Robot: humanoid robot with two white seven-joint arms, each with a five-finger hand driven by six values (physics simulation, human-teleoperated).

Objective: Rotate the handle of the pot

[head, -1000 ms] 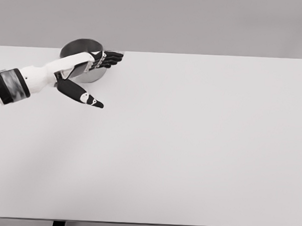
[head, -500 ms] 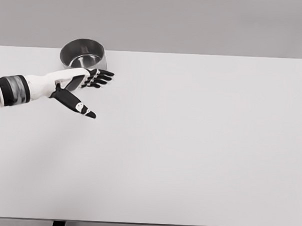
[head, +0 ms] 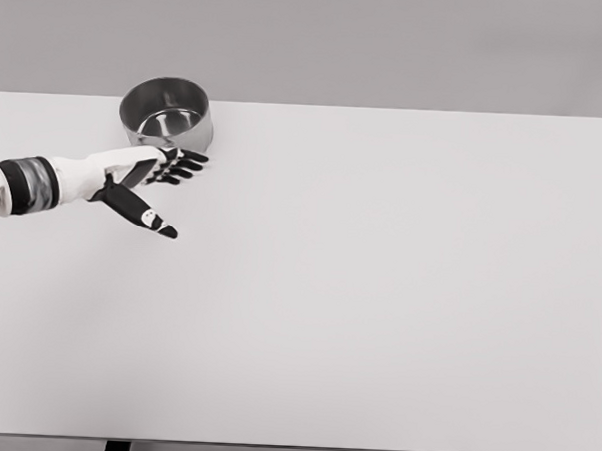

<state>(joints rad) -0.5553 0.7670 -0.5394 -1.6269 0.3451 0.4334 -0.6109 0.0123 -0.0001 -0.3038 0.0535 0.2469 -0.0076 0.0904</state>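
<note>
Steel pot (head: 167, 111) sitting near surface (head: 378, 289) far-left corner: likely rigid, slippery; handle not visible. Left robot hand (head: 148, 184) hovering beside, fingers spread, empty.

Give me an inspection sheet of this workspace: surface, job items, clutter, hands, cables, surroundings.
Surface: white table, plain and flat.
Job's things: metal pot upright at the far left of the table; no handle can be made out from this view.
Clutter: nothing seen.
Hands: left hand open just in front of the pot, fingers spread, thumb pointing toward the camera, holding nothing; whether it touches the pot cannot be told. Right hand not in view.
Cables: nothing seen.
Surroundings: plain grey backdrop; dark table legs at the bottom edge.
</note>
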